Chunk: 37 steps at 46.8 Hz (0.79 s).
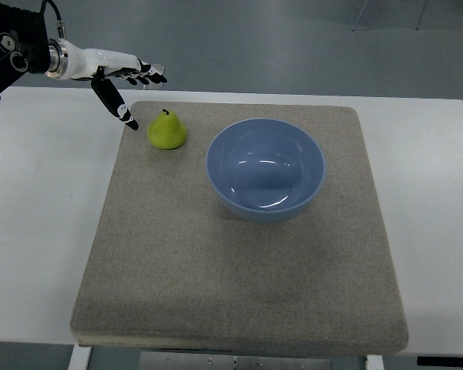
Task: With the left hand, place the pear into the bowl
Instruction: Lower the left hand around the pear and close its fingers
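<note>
Counting, we find one yellow-green pear (167,131) — stemmed, upright — one blue bowl (266,169), and our left hand (125,81) with fingers spread, empty.

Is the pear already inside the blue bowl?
No, the pear stands on the grey mat, left of the empty bowl and apart from it.

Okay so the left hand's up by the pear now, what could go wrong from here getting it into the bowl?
1. The left hand is open, its thumb close beside the pear; a nudge before the fingers close could tip or roll the rounded pear across the mat.
2. The bowl sits just right of the pear, so a low carry could clip its rim and shift it.
</note>
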Available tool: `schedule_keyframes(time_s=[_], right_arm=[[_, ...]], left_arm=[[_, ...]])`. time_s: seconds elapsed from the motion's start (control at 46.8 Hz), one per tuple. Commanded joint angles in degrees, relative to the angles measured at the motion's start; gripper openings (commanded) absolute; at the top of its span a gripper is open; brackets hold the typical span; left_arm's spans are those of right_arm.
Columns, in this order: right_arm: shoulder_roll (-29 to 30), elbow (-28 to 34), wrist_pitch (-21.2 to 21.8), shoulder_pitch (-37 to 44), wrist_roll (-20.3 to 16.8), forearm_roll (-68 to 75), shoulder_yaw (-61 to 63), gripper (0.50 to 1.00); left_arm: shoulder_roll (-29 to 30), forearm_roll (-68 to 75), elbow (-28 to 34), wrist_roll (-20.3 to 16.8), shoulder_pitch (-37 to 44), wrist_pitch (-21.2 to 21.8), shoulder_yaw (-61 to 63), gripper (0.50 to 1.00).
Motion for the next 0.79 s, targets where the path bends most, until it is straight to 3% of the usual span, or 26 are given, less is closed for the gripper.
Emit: schedule_keyframes(time_s=[0.0,0.171,0.278,0.769], right_arm=[[0.0,0.0,0.0,0.0,0.0,0.0,0.0,0.924],[0.0,0.0,0.0,0.0,0.0,0.0,0.0,0.924],[0.0,0.0,0.0,0.0,0.0,0.0,0.0,0.926],[0.0,0.0,0.0,0.0,0.0,0.0,0.0,0.924]], left_arm=[[-1.8,1.0,0.4,0.0,0.8,0.6,0.2,0.984],[-4.8,2.3,0.6,0.0,2.1,10.2,3.8,0.986],[-5.6,2.3,0.7,0.0,2.2,13.3,6.5,0.988],[-7.7,2.5,4.2,0.0,2.6,14.2,8.2,0.984]])
